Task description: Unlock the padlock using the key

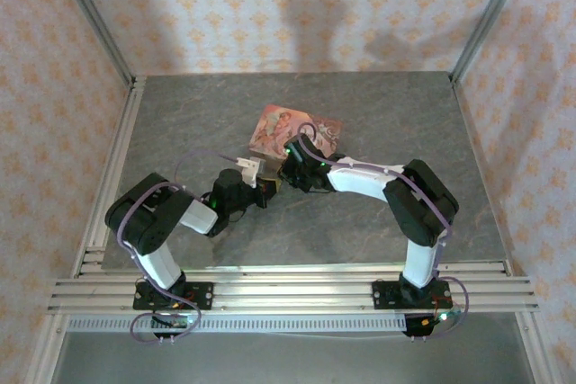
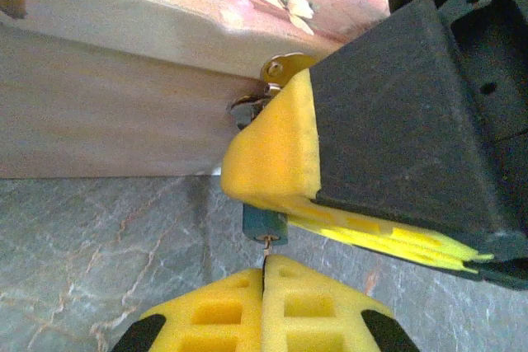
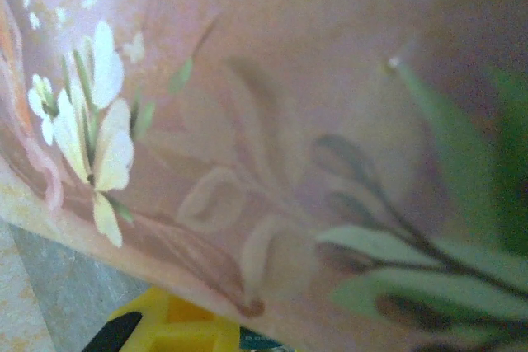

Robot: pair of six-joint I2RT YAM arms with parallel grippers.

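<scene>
There it was: the pink, flower-printed cardboard box (image 1: pixel 281 129) sat on the grey marbled table (image 1: pixel 387 105), a little toward 12 o'clock from the table's middle. Both arms reached in to its near face, the left from 8 o'clock and the right from 4 o'clock.

Up close from the left wrist, the left pincer (image 2: pixel 264 274) was pressed fully shut, its yellow foam pads flat against each other. It nipped the tiny thin dark metal key (image 2: pixel 268 242), just a sliver poking out of the seam. That sliver pointed to 12 o'clock and met the underside of the tiny blue-bodied padlock (image 2: pixel 264 225).

The padlock hung at the front wall of the box, just below a small brass hasp (image 2: pixel 280 66), with its shackle hidden. The right pincer (image 2: pixel 252 197) came in from 3 o'clock in that view. Its pads were nearly together and clamped over the upper part of the padlock, so only the bottom of the blue body showed beneath the foam.

From the right wrist, the box's painted lid loomed close and blurred, with white blossoms at 9 o'clock.
</scene>
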